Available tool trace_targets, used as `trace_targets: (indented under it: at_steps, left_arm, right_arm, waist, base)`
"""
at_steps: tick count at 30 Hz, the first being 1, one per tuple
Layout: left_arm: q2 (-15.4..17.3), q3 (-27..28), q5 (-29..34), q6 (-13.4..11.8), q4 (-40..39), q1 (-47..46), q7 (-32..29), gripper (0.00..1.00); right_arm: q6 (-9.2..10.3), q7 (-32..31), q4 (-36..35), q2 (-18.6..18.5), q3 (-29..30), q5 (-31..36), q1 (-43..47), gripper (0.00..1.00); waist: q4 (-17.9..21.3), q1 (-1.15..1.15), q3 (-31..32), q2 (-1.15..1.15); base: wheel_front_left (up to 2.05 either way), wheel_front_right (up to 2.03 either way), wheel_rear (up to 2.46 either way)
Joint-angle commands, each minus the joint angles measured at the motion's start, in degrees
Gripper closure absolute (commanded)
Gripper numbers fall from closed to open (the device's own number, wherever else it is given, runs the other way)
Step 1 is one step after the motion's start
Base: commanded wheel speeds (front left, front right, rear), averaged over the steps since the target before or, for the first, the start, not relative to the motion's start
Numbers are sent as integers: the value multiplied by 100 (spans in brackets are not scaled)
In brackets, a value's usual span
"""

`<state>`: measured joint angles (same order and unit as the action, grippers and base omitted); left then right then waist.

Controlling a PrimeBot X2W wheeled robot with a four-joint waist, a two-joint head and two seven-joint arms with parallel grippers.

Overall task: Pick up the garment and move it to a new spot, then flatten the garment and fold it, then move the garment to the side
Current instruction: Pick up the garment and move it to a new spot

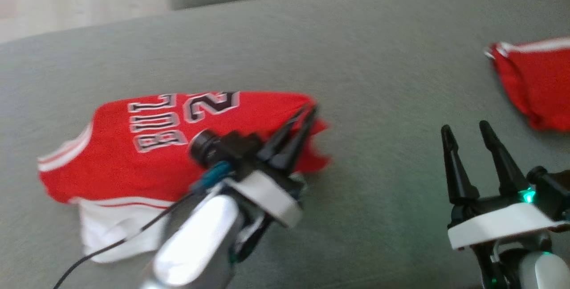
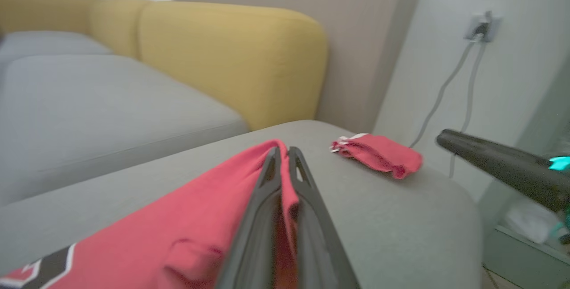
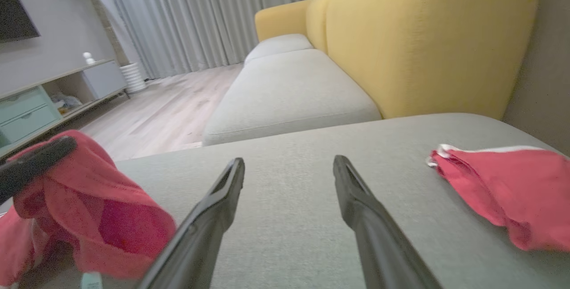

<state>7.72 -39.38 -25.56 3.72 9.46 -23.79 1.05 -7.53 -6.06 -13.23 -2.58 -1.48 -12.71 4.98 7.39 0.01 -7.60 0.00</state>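
Left gripper (image 1: 309, 111): clenched. My left wrist view has red cloth pinched between the two fingers, right up near the tips.
Right gripper (image 1: 466, 129): released, jaws well apart and holding nothing, over bare cushion between the two red pieces.
Garment (image 1: 147, 146): a red jersey lying on the left part of the grey cushion (image 1: 356, 57), its right-hand end lifted in the left grip.
Head view alone gives me: the jersey's white-and-black lettering and numerals, its white trim, and a white layer sticking out at its near edge.
Left wrist view alone gives me: the pinch itself, plus a wall socket (image 2: 481, 26) with two pale cables (image 2: 445, 88) hanging from it beyond the cushion's far right corner.
Right wrist view alone gives me: the jersey's raised end bunched and hollow, with one left finger on top of it, at my left.
Second red cloth (image 1: 539, 84): a crumpled piece with white trim at the cushion's right edge, well apart from the jersey.
Surface: grey woven fabric with rounded edges. I can't tell whether it's blurred or just plain.
Room: yellow backrest (image 3: 423, 35) behind the cushion, another grey seat (image 3: 289, 93) beside it, wood floor (image 3: 156, 106), grey curtains (image 3: 200, 13), and a low cabinet (image 3: 35, 102) along the wall.
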Motion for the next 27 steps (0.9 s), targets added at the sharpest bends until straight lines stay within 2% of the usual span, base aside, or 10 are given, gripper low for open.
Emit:
trace_targets:
  at_steps: [1, 5, 8, 9, 10, 11, 16, 19, 27]
  left_arm:
    - [-112, 41, 76, 63, -148, -389, 68, 100]
    - [-288, -223, 112, 156, -7, -701, 169, 100]
    - [-335, -366, 68, 198, 250, -762, 173, 100]
    - [-343, -410, 55, 211, 363, -764, 172, 85]
    - [-348, -454, 41, 221, 482, -758, 163, 40]
    - [-352, -493, 34, 235, 571, -758, 200, 0]
    - [-315, -632, 159, 262, 759, -740, 610, 0]
    - [-217, -573, 248, 198, 700, -702, 935, 0]
    - [362, 120, 250, -262, 350, -421, 1309, 0]
  right_arm:
    - [4, 82, -184, -31, -100, -68, -322, 0]
    - [4, 192, -120, -31, -41, -162, -354, 0]
    - [4, 269, -59, -31, -19, -206, -385, 0]
    - [4, 291, -41, -31, -8, -214, -394, 0]
    - [4, 309, -21, -31, 4, -221, -399, 0]
    - [4, 322, 1, -31, 15, -228, -405, 0]
    - [4, 336, 92, -30, 67, -189, -441, 0]
    - [4, 303, 103, -30, 109, -142, -429, 0]
    - [4, 125, 38, -30, 195, -15, -311, 0]
  waist:
    - [695, -1, -541, 0]
    - [937, -1, -770, 0]
    - [979, -1, -869, 0]
    - [969, -1, -888, 0]
    - [948, -1, -903, 0]
    - [918, -1, -910, 0]
    - [637, -1, -804, 0]
    - [397, -1, -672, 0]
    - [-340, -1, -288, 0]
  base:
    - [0, 0, 0]
    - [0, 0, 0]
    - [0, 0, 0]
    - [0, 0, 0]
    - [0, 0, 0]
    - [0, 0, 0]
    - [0, 0, 0]
    - [0, 0, 0]
    - [0, 0, 0]
